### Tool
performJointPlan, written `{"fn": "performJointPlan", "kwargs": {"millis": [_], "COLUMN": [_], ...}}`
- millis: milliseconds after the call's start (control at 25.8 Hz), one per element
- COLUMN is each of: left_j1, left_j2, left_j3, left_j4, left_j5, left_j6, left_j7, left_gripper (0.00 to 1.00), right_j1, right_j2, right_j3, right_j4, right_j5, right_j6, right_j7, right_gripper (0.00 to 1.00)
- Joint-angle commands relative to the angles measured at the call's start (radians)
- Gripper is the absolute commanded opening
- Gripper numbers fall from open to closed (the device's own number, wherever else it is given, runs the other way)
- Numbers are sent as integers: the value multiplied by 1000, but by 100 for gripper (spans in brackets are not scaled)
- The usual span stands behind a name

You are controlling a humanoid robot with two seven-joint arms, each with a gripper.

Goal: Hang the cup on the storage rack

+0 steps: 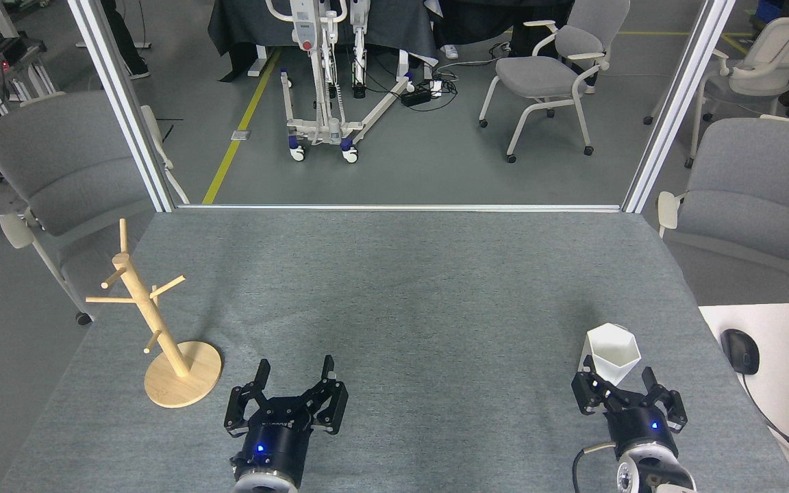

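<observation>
Nothing is hung: the cup [611, 354], lower right, is flanked by the wide-spread right gripper [620, 387]; the rack [155, 329] stands bare, lower left; the left gripper [296, 381] is empty and spread.

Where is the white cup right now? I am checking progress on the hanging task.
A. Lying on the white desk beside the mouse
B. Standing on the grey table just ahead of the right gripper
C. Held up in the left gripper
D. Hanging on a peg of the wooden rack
B: the cup stands on the table right at the open right gripper, far from the storage rack, whose pegs are bare.
</observation>
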Motion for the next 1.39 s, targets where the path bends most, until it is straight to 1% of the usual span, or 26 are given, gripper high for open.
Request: {"fn": "performJointPlan", "kwargs": {"millis": [0,310,426,659,1007,1240,1356], "left_j1": [1,1,3,1,0,1,1], "left_j2": [1,1,1,0,0,1,0], "left_j3": [7,18,22,36,38,42,62], "left_j4": [5,5,5,3,5,5,3], "left_j5": [0,0,0,2,2,2,2], "left_j6": [0,-2,0,-3,-3,0,-2], "left_j7": [5,9,9,9,4,7,9], "left_gripper": [99,99,100,99,99,99,99], "right_j1": [0,-19,-22,-77,-92,-141,-151], "right_j2": [0,0,0,-9,-11,-11,-12], "right_j3": [-2,0,0,1,1,1,1], "right_j4": [1,18,41,109,127,189,205], "right_j5": [0,2,2,2,2,2,5], "right_j6": [0,0,0,0,0,0,0], "right_j7": [4,2,2,2,2,2,2], "right_gripper": [100,100,100,100,100,100,100]}}
